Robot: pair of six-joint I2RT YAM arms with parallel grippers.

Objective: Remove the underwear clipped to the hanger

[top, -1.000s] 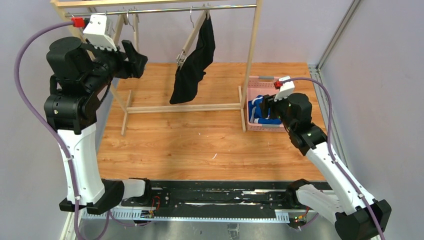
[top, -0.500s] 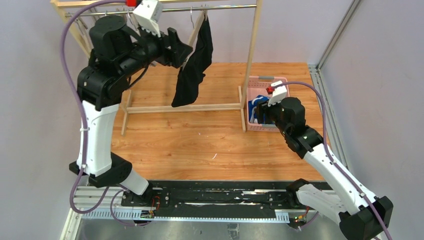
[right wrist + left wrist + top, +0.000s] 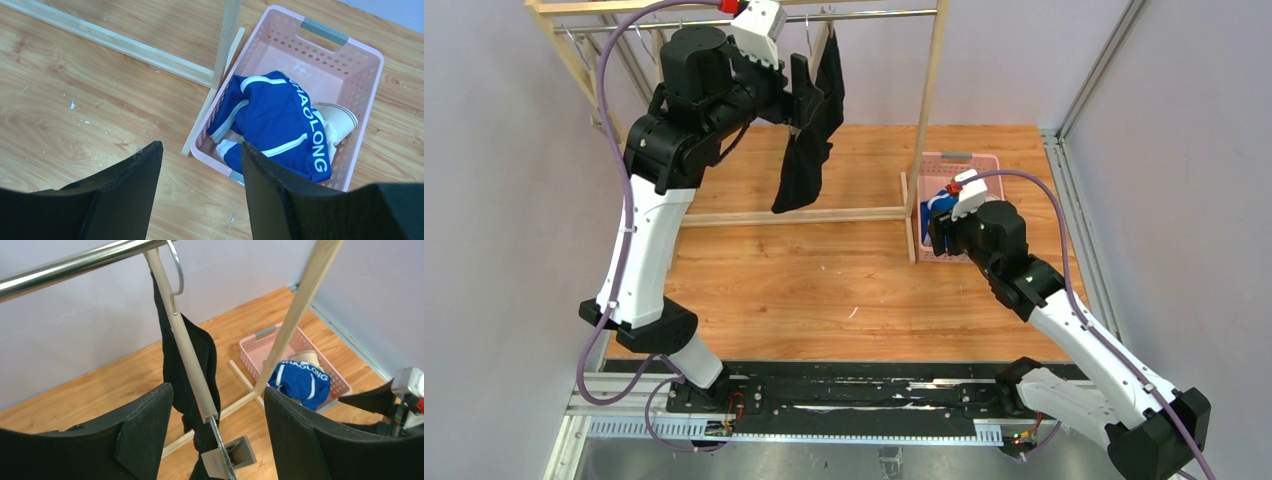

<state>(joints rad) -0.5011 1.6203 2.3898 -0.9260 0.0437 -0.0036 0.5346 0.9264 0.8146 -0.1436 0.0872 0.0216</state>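
Underwear: the blue pair (image 3: 280, 125) lies bunched in the pink basket (image 3: 320, 55) on the counter (image 3: 75, 100), over a cream pair (image 3: 341, 120). The right pincer (image 3: 200, 150) hovers by the basket's near corner, spread and empty. Farther back, the black pair (image 3: 202, 355) hangs clipped to a wooden hanger (image 3: 186, 347) on the metal rail (image 3: 75, 265). The left pincer (image 3: 218, 389) is spread either side of the hanger's arm.

We count three briefs, one black brief (image 3: 197, 355) between the left fingers (image 3: 145, 430), one blue brief (image 3: 280, 125) and one cream brief (image 3: 340, 122) beyond the right fingers (image 3: 130, 190), several hangers (image 3: 187, 355), one pink basket (image 3: 367, 55), one wooden rack (image 3: 931, 110)
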